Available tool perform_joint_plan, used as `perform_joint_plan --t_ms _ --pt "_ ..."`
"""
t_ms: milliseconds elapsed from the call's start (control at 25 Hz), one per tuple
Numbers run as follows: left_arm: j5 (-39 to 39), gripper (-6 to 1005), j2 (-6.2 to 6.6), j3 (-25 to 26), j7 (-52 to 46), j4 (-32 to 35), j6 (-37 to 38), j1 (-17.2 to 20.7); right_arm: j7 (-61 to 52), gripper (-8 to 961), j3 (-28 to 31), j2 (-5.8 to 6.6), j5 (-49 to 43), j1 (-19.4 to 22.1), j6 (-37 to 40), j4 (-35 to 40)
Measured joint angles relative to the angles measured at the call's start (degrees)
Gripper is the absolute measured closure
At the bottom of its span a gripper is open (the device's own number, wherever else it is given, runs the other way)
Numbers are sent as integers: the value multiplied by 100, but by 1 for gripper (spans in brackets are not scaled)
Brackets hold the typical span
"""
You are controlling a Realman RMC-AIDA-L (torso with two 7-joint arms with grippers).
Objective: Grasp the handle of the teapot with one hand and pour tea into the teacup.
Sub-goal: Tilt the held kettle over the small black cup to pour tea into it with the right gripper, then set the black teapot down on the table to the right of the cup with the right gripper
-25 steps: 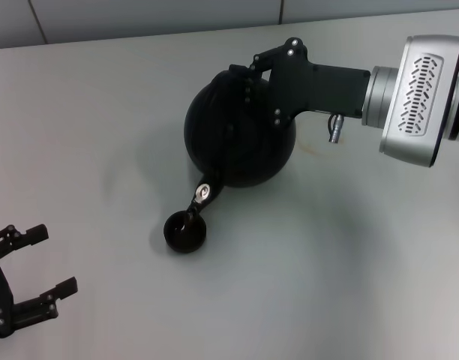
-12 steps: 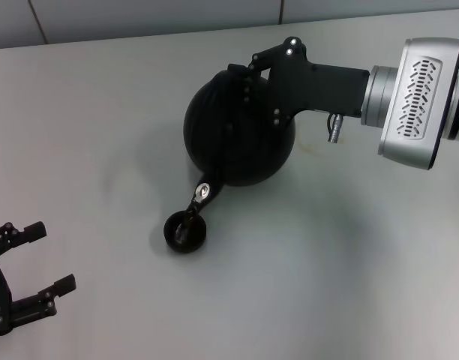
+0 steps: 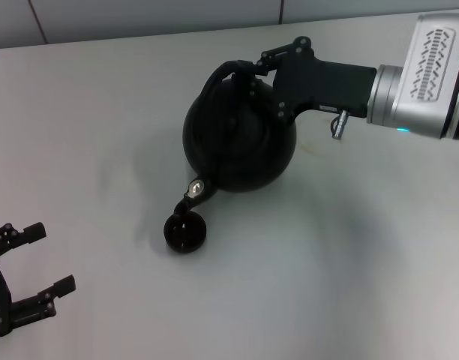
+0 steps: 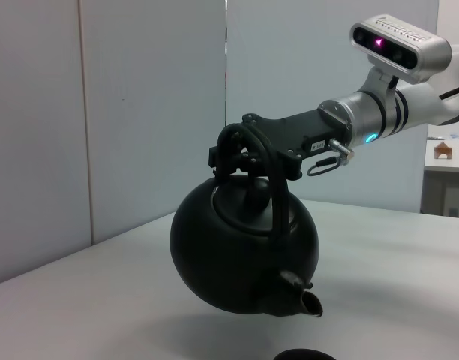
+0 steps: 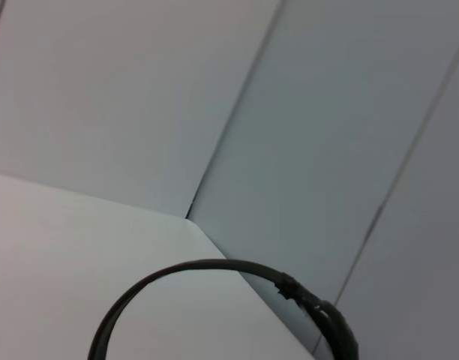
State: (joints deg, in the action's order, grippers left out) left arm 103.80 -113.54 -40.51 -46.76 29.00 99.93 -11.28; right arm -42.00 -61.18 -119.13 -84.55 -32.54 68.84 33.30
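Black handle (image 3: pixel 228 71) in right claw (image 3: pixel 261 64)

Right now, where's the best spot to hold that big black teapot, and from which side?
By the top of its arched handle, reached from the side away from the spout, where the right gripper holds it now. The teapot hangs tipped, spout low above the teacup.

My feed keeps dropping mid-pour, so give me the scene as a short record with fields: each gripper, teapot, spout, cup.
right gripper: shut on the handle, holding the teapot in the air
teapot: black, clear of the table, tipped spout-down
spout: above the teacup, no stream visible
teacup: small, black, on the table under the spout
left gripper: open, parked at the near left, holding nothing
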Motion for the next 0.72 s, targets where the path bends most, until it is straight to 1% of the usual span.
perform_joint_plan --t_ms 160,200,240,400,720 --pt "12 137 0 0 0 0 0 -7 -360 858 121 4 7 88 6 -7" --pt "16 137 0 0 0 0 0 -8 -512 858 326 4 19 152 62 -31" --pt "20 137 0 0 0 0 -1 -11 -512 858 326 4 19 152 62 -31" --pt "27 137 -4 0 0 0 -8 -15 -781 859 794 -5 63 326 292 -84" --pt "31 137 -15 -29 0 0 -11 -28 -790 860 897 -5 176 437 473 -162"
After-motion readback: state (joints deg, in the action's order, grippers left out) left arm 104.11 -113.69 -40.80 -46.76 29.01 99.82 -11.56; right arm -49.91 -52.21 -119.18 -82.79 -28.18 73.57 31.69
